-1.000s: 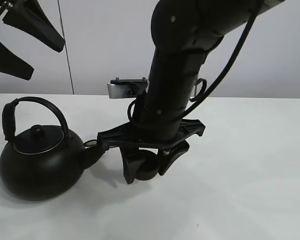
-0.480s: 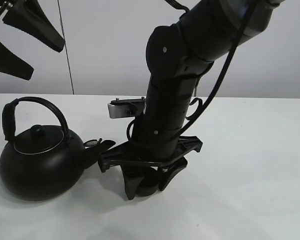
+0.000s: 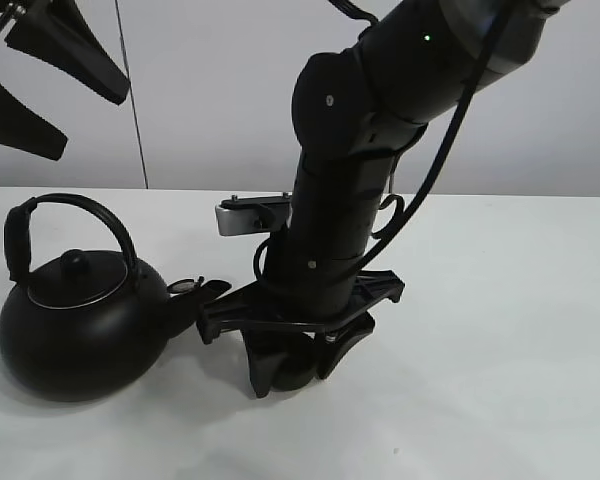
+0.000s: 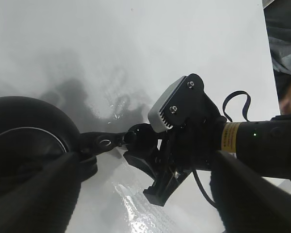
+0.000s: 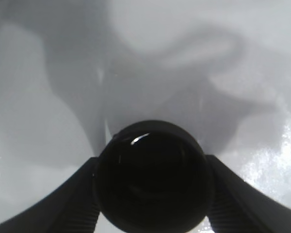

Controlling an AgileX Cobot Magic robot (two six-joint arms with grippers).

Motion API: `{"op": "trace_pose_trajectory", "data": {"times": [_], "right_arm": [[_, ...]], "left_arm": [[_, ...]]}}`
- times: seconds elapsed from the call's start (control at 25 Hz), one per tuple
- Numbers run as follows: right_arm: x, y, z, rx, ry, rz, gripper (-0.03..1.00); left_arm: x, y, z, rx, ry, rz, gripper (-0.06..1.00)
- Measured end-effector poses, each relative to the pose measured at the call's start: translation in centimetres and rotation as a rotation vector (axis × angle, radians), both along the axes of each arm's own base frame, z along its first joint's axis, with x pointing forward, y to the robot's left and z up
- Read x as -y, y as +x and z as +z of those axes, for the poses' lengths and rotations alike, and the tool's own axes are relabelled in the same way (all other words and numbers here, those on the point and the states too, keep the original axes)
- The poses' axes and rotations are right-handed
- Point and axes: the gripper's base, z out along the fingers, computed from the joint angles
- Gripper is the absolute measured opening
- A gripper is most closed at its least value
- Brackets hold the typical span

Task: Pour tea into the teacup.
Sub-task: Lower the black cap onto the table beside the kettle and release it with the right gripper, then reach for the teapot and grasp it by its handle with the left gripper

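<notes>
The black kettle (image 3: pixel 80 320) with arched handle stands on the white table at the left, spout toward the middle. It also shows in the left wrist view (image 4: pixel 24 136). My right gripper (image 3: pixel 300 360) is shut on the small black teacup (image 3: pixel 296 374) and holds it low at the table surface, just right of the spout; I cannot tell whether it touches. In the right wrist view the teacup (image 5: pixel 153 177) sits between the fingers (image 5: pixel 63 208), mouth up. My left gripper (image 3: pixel 40 95) hangs open and empty, high above the kettle; its fingers (image 4: pixel 34 194) are blurred.
The white table (image 3: pixel 500 350) stretches to the right of the right arm and to the front. A grey wall stands behind. A person's arm (image 4: pixel 283 48) shows beyond the table's edge in the left wrist view.
My right arm has come down with the teacup, bringing it lower beside the kettle's spout. In the last half second it barely moved. The left gripper and kettle have not moved.
</notes>
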Motion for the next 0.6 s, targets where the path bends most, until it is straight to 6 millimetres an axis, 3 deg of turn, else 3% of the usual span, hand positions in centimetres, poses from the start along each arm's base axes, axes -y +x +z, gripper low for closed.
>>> {"op": "trace_pose_trajectory", "data": {"times": [0.24, 0.6], "right_arm": [[0.01, 0.01, 0.0, 0.002, -0.001, 0.002, 0.5], [0.16, -0.11, 0.66, 0.002, -0.008, 0.006, 0.51]], "left_arm": [[0.0, 0.0, 0.0, 0.0, 0.0, 0.0, 0.54], [0.0, 0.0, 0.0, 0.0, 0.0, 0.0, 0.54]]}}
